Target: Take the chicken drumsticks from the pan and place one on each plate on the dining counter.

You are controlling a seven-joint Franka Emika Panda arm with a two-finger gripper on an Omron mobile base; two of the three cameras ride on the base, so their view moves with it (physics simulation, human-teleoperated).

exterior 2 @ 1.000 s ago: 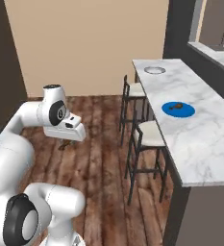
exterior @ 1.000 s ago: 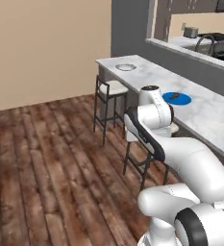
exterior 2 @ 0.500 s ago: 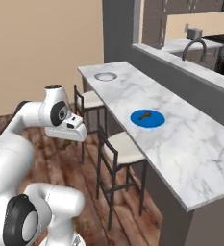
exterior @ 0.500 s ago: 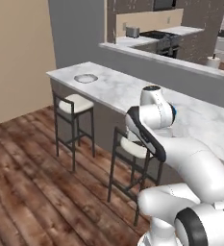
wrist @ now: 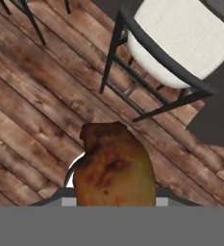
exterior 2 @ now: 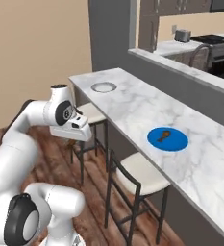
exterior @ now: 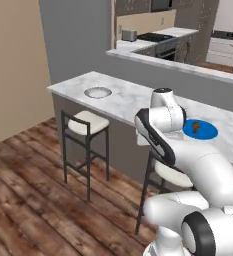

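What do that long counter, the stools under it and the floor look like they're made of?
The dining counter looks like polished white marble, going by its grey veining; its base is a plain matte grey panel. The stools seem to have thin dark metal frames with pale cushioned seats, maybe fabric or vinyl. The floor looks like dark brown wood planks with visible grain and seams. It is all rendered, so these are appearances only.

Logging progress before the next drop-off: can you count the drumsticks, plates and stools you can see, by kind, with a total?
Chicken drumsticks: 2, one on the blue plate, one in the gripper over the floor
Plates: 2, blue plate, grey plate, both on the dining counter
Stools: 2
Total: 6
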